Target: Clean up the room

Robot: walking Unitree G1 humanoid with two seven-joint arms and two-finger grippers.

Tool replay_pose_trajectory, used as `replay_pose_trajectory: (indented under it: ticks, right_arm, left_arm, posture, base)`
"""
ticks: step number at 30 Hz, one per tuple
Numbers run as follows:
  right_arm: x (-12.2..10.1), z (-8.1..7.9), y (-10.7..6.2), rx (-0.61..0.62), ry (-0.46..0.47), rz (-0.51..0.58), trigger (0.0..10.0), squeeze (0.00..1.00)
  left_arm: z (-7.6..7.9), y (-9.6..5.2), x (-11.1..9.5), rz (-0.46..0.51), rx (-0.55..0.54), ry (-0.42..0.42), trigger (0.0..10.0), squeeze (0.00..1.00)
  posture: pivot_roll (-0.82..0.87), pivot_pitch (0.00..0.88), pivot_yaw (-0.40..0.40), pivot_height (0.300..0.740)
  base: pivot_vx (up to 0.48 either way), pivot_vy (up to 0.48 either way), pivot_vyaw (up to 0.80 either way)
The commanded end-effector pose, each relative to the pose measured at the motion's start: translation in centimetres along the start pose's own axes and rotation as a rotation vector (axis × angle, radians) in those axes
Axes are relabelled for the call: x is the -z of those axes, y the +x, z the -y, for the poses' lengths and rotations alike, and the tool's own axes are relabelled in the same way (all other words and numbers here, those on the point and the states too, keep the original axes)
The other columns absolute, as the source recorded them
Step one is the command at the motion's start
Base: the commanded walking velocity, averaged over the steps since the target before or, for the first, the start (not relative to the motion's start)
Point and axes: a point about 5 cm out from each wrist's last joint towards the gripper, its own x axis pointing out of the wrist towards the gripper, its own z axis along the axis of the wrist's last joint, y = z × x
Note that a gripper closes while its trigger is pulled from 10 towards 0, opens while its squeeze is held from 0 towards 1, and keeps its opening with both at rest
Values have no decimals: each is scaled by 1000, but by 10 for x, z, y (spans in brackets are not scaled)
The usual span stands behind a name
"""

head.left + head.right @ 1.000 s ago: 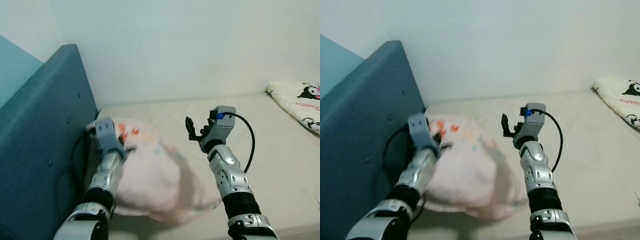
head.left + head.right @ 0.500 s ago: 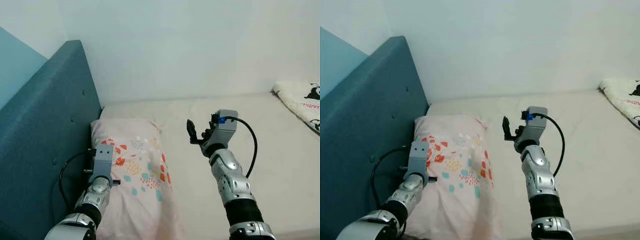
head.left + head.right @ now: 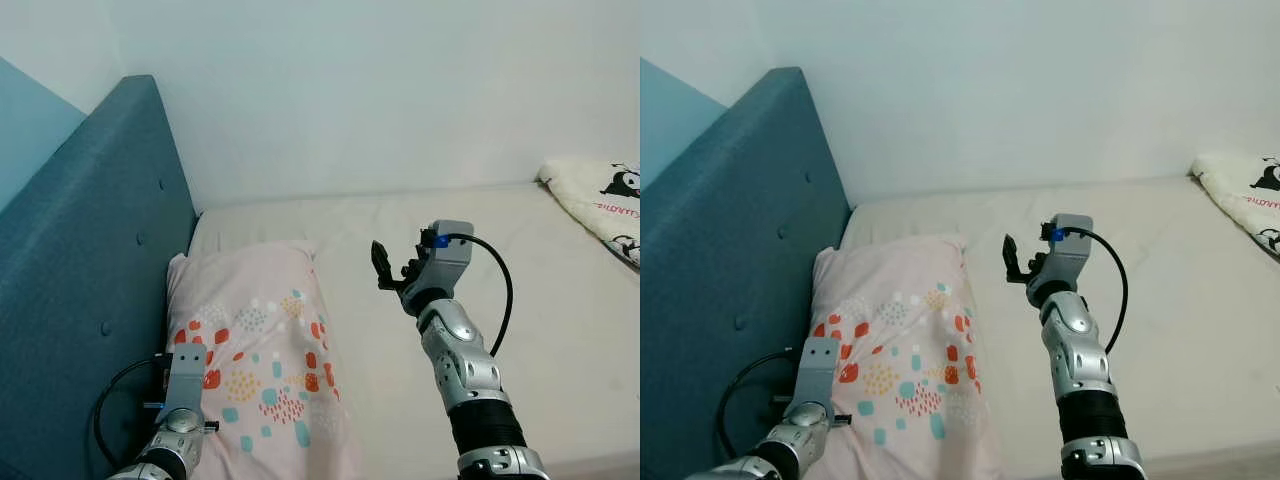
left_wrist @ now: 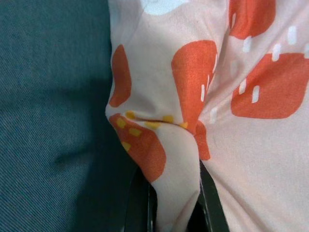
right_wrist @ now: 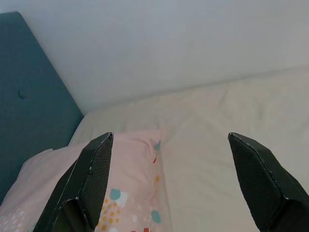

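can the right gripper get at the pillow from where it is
Probably yes. The right gripper hangs open above the mattress just beside the pillow, with nothing between them.

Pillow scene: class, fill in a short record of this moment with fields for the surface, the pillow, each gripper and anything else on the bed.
surface: cream mattress against a teal headboard
pillow: pink pillow with coloured spots, lying flat beside the headboard
left gripper: left gripper, jaws pinching a fold of the pillow's edge next to the headboard
right gripper: right gripper raised above the mattress right of the pillow, jaws wide open, holding nothing
other: white blanket with cartoon print at the far right of the bed
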Motion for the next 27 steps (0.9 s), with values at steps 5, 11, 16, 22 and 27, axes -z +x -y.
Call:
replay_pose_trajectory:
  ticks: [5, 11, 16, 22, 27]
  right_arm:
    - [1, 0, -2, -8, 14, -14, 10000, 0]
    - [2, -3, -1, -12, 15, -14, 10000, 0]
    - [-1, -4, 1, -21, 16, -10, 10000, 0]
    - [-2, -5, 2, -27, 19, -7, 10000, 0]
    - [-1, -5, 3, -31, 16, -21, 10000, 0]
  left_arm:
    - [-20, 6, -8, 42, -57, 35, 10000, 0]
    - [-29, 5, 7, 16, -63, 155, 10000, 1000]
    - [-41, 5, 23, -52, -103, 188, 10000, 1000]
    - [-51, 6, 26, -62, -127, 225, 10000, 1000]
    - [-52, 9, 14, -28, -54, 107, 10000, 1000]
  posture:
    - [-198, 0, 14, 740]
    - [-197, 0, 17, 740]
    - [-188, 0, 14, 740]
    - [-184, 0, 14, 740]
    - [-180, 0, 15, 740]
  base:
    - [0, 0, 0]
    - [0, 0, 0]
    - [0, 0, 0]
    - [0, 0, 0]
    - [0, 0, 0]
